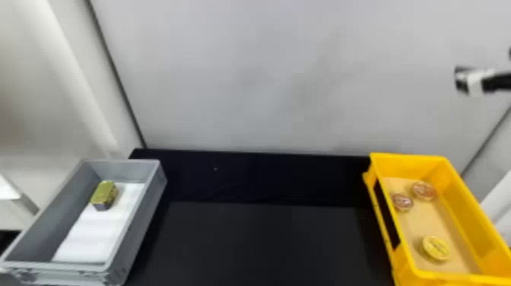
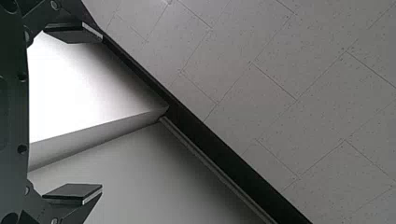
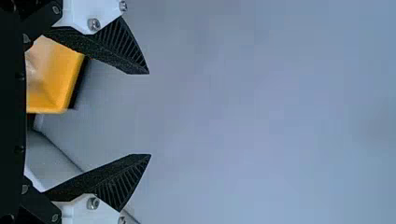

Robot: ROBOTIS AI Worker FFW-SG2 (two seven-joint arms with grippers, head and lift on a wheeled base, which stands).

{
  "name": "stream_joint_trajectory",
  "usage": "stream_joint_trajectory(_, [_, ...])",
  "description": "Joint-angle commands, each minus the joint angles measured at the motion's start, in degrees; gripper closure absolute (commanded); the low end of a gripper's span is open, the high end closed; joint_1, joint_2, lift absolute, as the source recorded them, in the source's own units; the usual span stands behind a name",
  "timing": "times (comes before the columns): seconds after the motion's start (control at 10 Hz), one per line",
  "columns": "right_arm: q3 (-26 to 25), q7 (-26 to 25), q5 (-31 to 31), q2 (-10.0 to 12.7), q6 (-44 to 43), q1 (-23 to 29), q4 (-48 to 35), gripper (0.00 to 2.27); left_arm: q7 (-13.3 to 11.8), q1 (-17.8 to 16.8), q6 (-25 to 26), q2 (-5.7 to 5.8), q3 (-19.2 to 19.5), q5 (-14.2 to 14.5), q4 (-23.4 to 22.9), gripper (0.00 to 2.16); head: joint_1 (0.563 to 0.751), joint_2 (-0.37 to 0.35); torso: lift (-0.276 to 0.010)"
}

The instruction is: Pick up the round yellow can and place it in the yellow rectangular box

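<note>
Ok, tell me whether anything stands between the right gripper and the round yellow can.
Nothing visible does: the right gripper hangs open in the air, and the round yellow can already lies in the open-topped yellow box, uncovered.

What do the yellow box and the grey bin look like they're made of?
The yellow box looks like hard plastic, slightly glossy, with smooth moulded walls. The grey bin is probably hard plastic too, more matte, judging by its even colour and thick rim.

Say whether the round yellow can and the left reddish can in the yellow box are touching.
Apart: the head view shows a bare stretch of the yellow box between the round yellow can and the left reddish can.
</note>
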Motion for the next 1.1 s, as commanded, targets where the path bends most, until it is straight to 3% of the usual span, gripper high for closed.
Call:
stream_joint_trajectory(0.0, [1.3,-14.5,-8.7,1.9,-9.3,-1.1,-8.2,0.19,0.0,0.0,0.3,0.0,0.0,0.0,0.1,0.14,0.663,0.054,-0.01])
stream_joint_trajectory(0.1, [2.6,-23.8,-13.1,1.9,-17.9,-1.1,-9.0,0.19,0.0,-0.1,0.5,0.0,0.0,0.0,0.2,0.14,0.663,0.054,-0.01])
stream_joint_trajectory(0.3, [4.4,-36.6,-19.6,1.9,-32.4,-2.6,-8.4,0.2,0.0,-0.8,0.6,-0.18,-0.5,0.0,0.6,0.14,0.663,0.054,-0.01])
stream_joint_trajectory(0.5, [6.3,-39.5,-20.3,2.1,-42.1,-7.3,-7.0,0.2,0.1,-1.1,0.6,-0.36,-0.1,0.0,0.7,0.14,0.663,0.054,-0.01])
stream_joint_trajectory(1.0, [12.4,-46.9,-22.0,-0.9,-64.0,-20.0,1.3,0.2,0.3,-1.1,-0.6,-0.71,1.5,0.1,0.8,0.14,0.663,0.054,-0.01])
